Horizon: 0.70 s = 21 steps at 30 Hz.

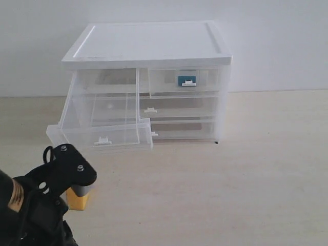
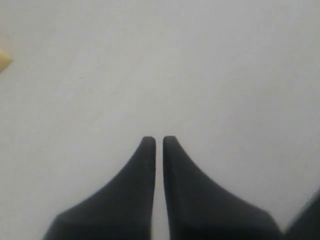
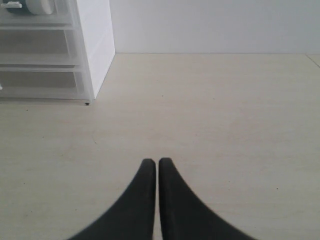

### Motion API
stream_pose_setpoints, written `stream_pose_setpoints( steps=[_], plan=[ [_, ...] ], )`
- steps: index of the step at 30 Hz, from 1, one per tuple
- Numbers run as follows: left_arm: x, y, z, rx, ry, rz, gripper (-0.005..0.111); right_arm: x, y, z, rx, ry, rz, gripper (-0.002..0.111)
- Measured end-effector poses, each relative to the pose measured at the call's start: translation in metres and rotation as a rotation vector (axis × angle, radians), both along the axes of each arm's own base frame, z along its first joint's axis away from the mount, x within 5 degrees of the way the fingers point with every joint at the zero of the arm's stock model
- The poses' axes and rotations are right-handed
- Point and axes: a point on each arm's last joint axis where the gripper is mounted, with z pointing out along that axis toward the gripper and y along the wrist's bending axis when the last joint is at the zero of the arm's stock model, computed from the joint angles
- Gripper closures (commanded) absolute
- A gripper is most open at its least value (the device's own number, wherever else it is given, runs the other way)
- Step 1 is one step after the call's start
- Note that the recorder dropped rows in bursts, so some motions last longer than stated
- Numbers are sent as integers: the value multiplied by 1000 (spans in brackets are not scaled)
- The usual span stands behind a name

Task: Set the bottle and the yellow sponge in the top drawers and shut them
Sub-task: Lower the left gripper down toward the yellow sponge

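The yellow sponge (image 1: 78, 201) lies on the table at the front left, partly hidden behind my left arm (image 1: 61, 171); a sliver of the yellow sponge (image 2: 3, 60) shows at the edge of the left wrist view. My left gripper (image 2: 156, 142) is shut and empty over bare table. The left top drawer (image 1: 102, 134) is pulled far out, sagging, with nothing in it. The right top drawer (image 1: 185, 82) is pushed in, and the teal bottle (image 1: 187, 79) shows through its front. My right gripper (image 3: 152, 162) is shut and empty; the bottle's white cap (image 3: 40, 6) is far off.
The white cabinet (image 1: 148, 43) stands at the back against a pale wall, with two full-width drawers (image 1: 179, 107) pushed in below. Its side wall (image 3: 95, 45) and the wooden table (image 3: 210, 110) fill the right wrist view. The right arm is out of the exterior view.
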Motion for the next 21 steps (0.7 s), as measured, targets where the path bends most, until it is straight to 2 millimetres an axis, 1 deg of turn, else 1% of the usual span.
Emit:
stream_pose_setpoints(
  steps=[3, 6, 9, 12, 13, 14, 15, 16, 18, 21],
  plan=[
    [1, 14, -22, -3, -109, 141, 103, 0, 0, 0, 0, 0, 0, 108],
    [2, 21, -33, -57, -219, 211, 103, 0, 0, 0, 0, 0, 0, 108],
    [3, 25, -38, -73, -293, 228, 103, 0, 0, 0, 0, 0, 0, 108],
    [5, 36, -41, -18, -362, 282, 103, 0, 0, 0, 0, 0, 0, 108],
    [6, 41, -42, 1, -385, 332, 103, 0, 0, 0, 0, 0, 0, 108],
    [7, 45, -43, 21, -433, 344, 103, 0, 0, 0, 0, 0, 0, 108],
    [7, 49, -44, 17, -462, 389, 103, 0, 0, 0, 0, 0, 0, 108],
    [8, 51, -44, 12, -501, 386, 103, 0, 0, 0, 0, 0, 0, 108],
    [7, 57, -45, -21, -540, 472, 103, 0, 0, 0, 0, 0, 0, 108],
    [8, 64, -44, -20, -605, 549, 103, 0, 0, 0, 0, 0, 0, 108]
  ],
)
